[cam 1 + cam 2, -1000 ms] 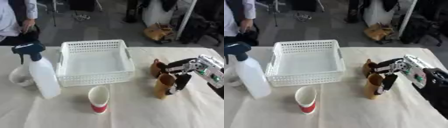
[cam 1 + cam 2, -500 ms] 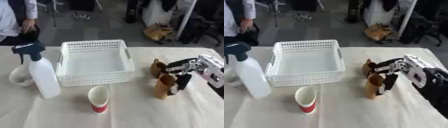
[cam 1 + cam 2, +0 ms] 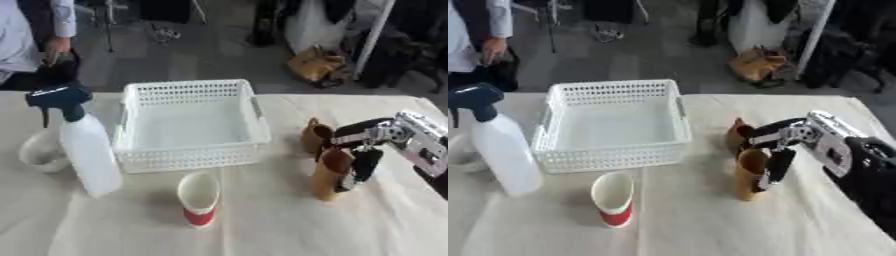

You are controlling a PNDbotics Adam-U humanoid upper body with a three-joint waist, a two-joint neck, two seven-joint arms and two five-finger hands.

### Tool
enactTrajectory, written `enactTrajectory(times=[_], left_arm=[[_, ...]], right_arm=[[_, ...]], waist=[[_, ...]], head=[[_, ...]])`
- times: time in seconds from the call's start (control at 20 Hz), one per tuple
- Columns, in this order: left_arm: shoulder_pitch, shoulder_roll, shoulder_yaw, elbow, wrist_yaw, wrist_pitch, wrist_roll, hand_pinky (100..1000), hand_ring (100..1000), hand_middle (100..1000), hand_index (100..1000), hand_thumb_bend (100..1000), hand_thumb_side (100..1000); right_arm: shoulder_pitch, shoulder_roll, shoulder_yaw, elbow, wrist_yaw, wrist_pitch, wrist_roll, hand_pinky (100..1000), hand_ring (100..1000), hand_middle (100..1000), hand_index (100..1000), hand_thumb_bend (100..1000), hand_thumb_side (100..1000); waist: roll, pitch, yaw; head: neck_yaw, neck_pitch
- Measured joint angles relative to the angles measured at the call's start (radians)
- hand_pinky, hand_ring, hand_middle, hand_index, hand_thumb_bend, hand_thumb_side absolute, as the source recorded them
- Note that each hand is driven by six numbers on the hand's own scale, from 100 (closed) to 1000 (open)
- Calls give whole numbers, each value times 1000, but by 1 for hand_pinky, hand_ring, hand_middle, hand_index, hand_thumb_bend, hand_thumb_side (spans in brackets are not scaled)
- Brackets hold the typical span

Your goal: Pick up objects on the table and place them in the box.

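basket [image 3: 192, 150] at table [image 3: 262, 230] centre, toward far side. spray bottle [image 3: 83, 145] just left of basket, upright; bowl [image 3: 39, 152] left of bottle, partly behind it. paper cup [image 3: 199, 197] before basket, near front. two cups right of basket: rear cup [image 3: 313, 135] behind, front cup [image 3: 331, 172] before it. right hand [image 3: 367, 150] in from right, fingers around front cup.

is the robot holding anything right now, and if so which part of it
The right hand has its fingers curled around the upper part of the brown cup, near its rim, with the cup upright on the table. The left hand is not visible.
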Motion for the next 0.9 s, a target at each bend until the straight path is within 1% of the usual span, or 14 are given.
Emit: enactTrajectory(times=[0.3, 0.35, 0.5, 0.55, 0.7, 0.75, 0.8, 0.9], left_arm=[[0, 0, 0, 0, 0, 0, 0, 1000, 924, 803, 810, 100, 1000], [0, 0, 0, 0, 0, 0, 0, 1000, 923, 803, 809, 100, 1000], [0, -1, 0, 0, 0, 0, 0, 1000, 923, 803, 809, 100, 1000], [0, -1, 0, 0, 0, 0, 0, 1000, 923, 803, 808, 100, 1000], [0, -4, 0, 0, 0, 0, 0, 1000, 923, 803, 808, 100, 1000], [0, -5, 0, 0, 0, 0, 0, 1000, 922, 802, 807, 100, 1000], [0, -5, 0, 0, 0, 0, 0, 1000, 922, 802, 807, 100, 1000], [0, -7, 0, 0, 0, 0, 0, 1000, 922, 802, 806, 100, 1000]], right_arm=[[-4, 8, -6, 12, 14, -13, -27, 260, 619, 732, 792, 461, 275], [-4, 9, -6, 14, 15, -16, -30, 250, 609, 714, 774, 455, 271], [-5, 12, -12, 24, 23, -23, -41, 246, 605, 703, 759, 452, 267], [-5, 13, -13, 26, 25, -25, -45, 240, 598, 687, 736, 446, 265], [-4, 15, -17, 30, 28, -33, -57, 239, 596, 686, 734, 445, 265], [-4, 15, -17, 30, 29, -34, -60, 235, 594, 675, 724, 425, 273], [-4, 15, -17, 30, 30, -36, -62, 235, 594, 675, 724, 425, 273], [-3, 15, -17, 30, 31, -37, -67, 232, 591, 648, 708, 409, 276]], waist=[[0, 1, 1], [0, 1, 1], [0, 2, 1], [0, 2, 2], [0, 2, 2], [1, 2, 2], [1, 2, 2], [1, 2, 2]], head=[[0, 0], [0, 0], [0, 0], [0, 0], [0, 0], [0, 0], [0, 0], [0, 0]])
